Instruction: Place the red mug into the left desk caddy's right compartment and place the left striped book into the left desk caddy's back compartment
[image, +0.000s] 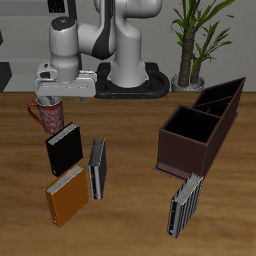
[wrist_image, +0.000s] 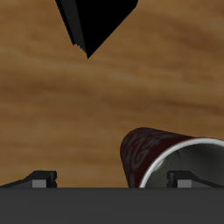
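The red mug (image: 44, 117) stands on the table near its back edge, partly hidden under my gripper (image: 52, 102). In the wrist view the mug (wrist_image: 144, 150) shows its white inside close by one fingertip (wrist_image: 179, 178). My gripper (wrist_image: 109, 178) is open, with the jaws wide apart and the mug's near wall between them. The left striped book (image: 184, 205) stands upright near the table's front edge, in front of the left desk caddy (image: 186, 147). The caddy's large square right compartment (image: 190, 127) and its narrower back compartment (image: 222, 97) are open-topped and look empty.
A black book (image: 65, 148), an orange book (image: 66, 194) and the other striped book (image: 97, 168) stand close together in front of the mug. The black book's corner also shows in the wrist view (wrist_image: 92, 22). A potted plant (image: 192, 40) stands behind the caddy.
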